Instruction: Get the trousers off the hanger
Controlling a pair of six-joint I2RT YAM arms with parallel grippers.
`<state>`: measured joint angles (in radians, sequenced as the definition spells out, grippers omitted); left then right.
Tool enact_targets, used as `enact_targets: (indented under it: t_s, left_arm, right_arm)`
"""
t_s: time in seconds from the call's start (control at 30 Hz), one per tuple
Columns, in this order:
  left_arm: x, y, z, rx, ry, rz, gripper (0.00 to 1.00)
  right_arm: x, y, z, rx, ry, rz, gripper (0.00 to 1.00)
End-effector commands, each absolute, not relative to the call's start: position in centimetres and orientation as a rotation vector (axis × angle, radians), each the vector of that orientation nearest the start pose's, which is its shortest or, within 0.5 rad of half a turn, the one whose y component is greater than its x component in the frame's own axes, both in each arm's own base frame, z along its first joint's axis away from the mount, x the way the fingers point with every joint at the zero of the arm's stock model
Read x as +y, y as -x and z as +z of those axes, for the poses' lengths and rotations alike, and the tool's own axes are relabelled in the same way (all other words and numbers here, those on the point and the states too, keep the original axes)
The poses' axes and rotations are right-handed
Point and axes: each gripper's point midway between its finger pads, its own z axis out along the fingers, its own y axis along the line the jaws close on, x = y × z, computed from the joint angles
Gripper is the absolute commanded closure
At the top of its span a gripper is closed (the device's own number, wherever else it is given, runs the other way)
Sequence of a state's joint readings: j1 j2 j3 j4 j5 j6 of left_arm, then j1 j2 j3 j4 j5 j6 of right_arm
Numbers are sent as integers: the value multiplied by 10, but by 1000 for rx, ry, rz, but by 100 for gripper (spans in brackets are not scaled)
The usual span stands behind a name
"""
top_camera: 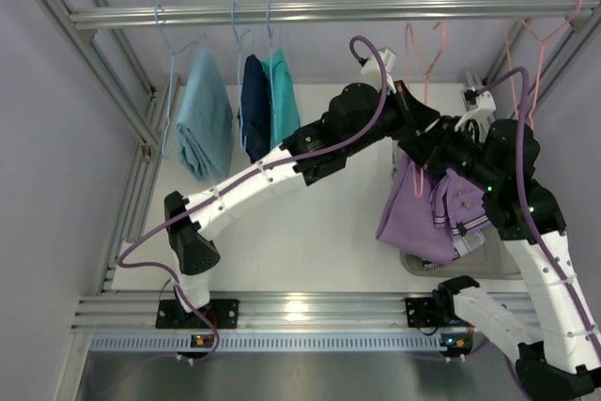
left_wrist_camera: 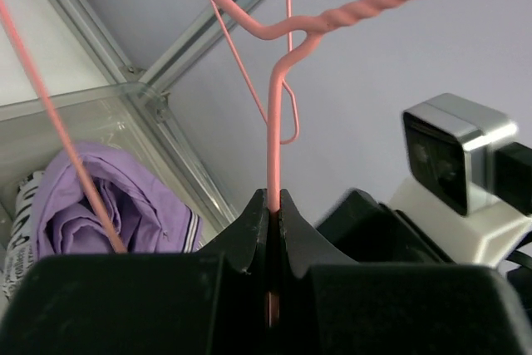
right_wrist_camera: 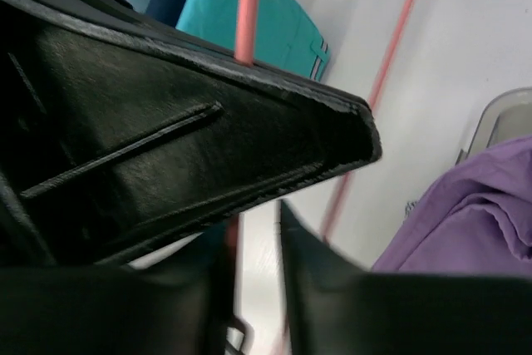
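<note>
White table [top_camera: 319, 241] below rail. Left gripper [left_wrist_camera: 273, 205] clamps hanger [left_wrist_camera: 275, 114], trousers [top_camera: 418, 208] already off it. Right gripper [right_wrist_camera: 259, 243] unreadable; next it probably must take empty hanger.

Overhead view, bright and evenly lit by soft white light, with only faint shadows on the table [top_camera: 319, 232] and a small patch of glare on the near rail [top_camera: 299, 308]. Left wrist view, also bright: the pink hanger [left_wrist_camera: 273, 122] wire is crisp, but the left fingers [left_wrist_camera: 241, 239] nearest the lens are dark and soft. Right wrist view, dimmer and partly blurred: the dark right fingers [right_wrist_camera: 166, 139] are a blurred strip at the bottom, and the trousers [right_wrist_camera: 465, 222] are fairly sharp.
</note>
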<state>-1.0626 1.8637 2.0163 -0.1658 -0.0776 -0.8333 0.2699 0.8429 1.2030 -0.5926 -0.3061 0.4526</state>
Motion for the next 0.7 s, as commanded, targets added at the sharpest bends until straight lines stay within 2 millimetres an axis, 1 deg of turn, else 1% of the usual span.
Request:
enact_targets:
  t_s: [0.0, 0.03, 0.07, 0.17, 0.2, 0.27, 0.33, 0.37, 0.4, 0.43, 0.47, 0.5, 0.53, 0.57, 0.63, 0.67]
  left_arm:
    - [-514, -254, 480, 1627, -148, -1458, 100]
    - [-514, -255, 479, 1626, -148, -1447, 100]
    - [-514, -257, 477, 1630, -149, -1435, 100]
    - [-512, -263, 471, 1640, -142, -1381, 100]
    - [-512, -264, 470, 1640, -148, -1372, 96]
    - [-511, -264, 465, 1647, -157, -1360, 94]
    - [-511, -263, 466, 1645, -167, -1362, 74]
    - [-511, -261, 467, 1638, -180, -1370, 61]
    - [-510, -258, 469, 1632, -195, -1379, 38]
    - [-510, -258, 467, 1635, -197, -1379, 30]
    - [-509, -257, 469, 1632, -199, -1377, 24]
    - [-507, -258, 467, 1640, -196, -1364, 18]
    - [-505, -258, 467, 1638, -198, -1358, 5]
    - [-502, -259, 470, 1632, -201, -1349, 1]
    - [-498, -260, 469, 1630, -212, -1341, 1]
    - [-493, -259, 473, 1621, -217, -1343, 1]
  right_arm:
    - [127, -258, 402, 1735, 10, 715, 88]
    - [125, -257, 403, 1733, 9, 702, 96]
    - [122, -255, 400, 1748, -2, 686, 100]
    - [110, -250, 401, 1743, -25, 628, 100]
    - [105, -246, 398, 1754, -44, 602, 100]
    - [98, -242, 396, 1762, -49, 565, 100]
    - [88, -237, 389, 1786, -71, 510, 100]
    - [85, -236, 387, 1788, -66, 487, 100]
    - [79, -233, 385, 1796, -69, 454, 100]
    - [78, -231, 384, 1800, -74, 447, 100]
    - [75, -230, 384, 1798, -63, 428, 100]
    - [74, -228, 385, 1796, -56, 420, 100]
    - [73, -226, 385, 1796, -50, 416, 100]
    - [70, -223, 387, 1790, -47, 394, 100]
    - [63, -219, 391, 1770, -43, 360, 100]
    - [61, -216, 393, 1766, -44, 351, 100]
